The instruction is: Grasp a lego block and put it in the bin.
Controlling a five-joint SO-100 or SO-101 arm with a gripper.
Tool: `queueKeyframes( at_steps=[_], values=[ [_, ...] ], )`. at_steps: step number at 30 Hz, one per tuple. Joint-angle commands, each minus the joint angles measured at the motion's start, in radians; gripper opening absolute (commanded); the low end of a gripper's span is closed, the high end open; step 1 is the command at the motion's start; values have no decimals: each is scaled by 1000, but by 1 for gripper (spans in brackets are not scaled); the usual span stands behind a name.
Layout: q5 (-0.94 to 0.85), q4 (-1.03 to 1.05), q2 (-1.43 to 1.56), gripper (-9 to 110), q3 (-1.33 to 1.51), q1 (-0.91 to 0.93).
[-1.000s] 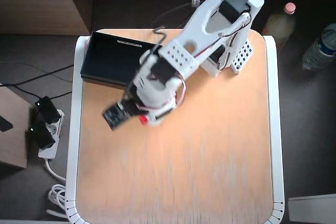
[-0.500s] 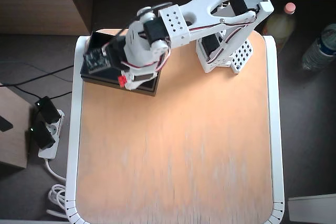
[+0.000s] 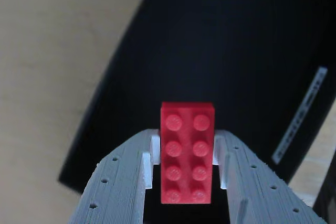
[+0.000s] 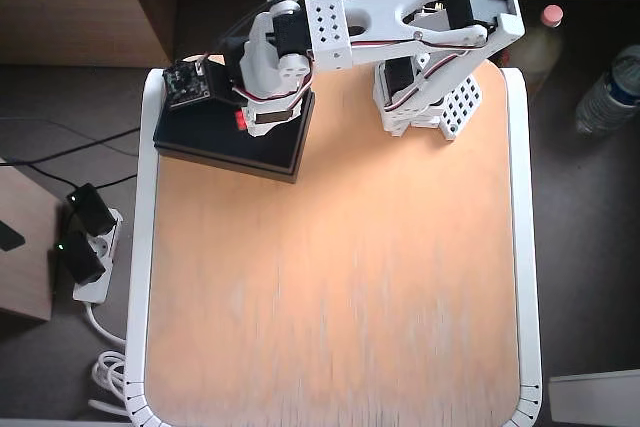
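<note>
The red lego block (image 3: 187,153) is a small brick with two rows of studs. My gripper (image 3: 187,150) is shut on its sides and holds it above the dark inside of the black bin (image 3: 226,40). In the overhead view the bin (image 4: 200,137) sits at the table's upper left corner. The gripper (image 4: 245,123) hangs over the bin's middle, and only a red speck of the block (image 4: 241,120) shows under the wrist. The bin's floor below the block looks bare.
The arm's base (image 4: 430,97) stands at the table's upper right. The wooden tabletop (image 4: 340,287) has a white rim. Off the table, two bottles (image 4: 610,92) stand at the right, and a power strip (image 4: 85,247) with cables lies at the left.
</note>
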Motion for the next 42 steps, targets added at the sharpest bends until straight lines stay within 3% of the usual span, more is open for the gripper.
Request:
queueKeyframes(
  at_steps=[1,16,25,31,38,42],
  values=[
    [12,-118,69,0,20,38],
    [15,-202,66,1,74,54],
    [8,-202,69,16,71,54],
    [-21,-204,112,16,69,31],
    [-137,-204,272,15,72,-132],
    [-160,-202,337,6,77,-233]
  ],
)
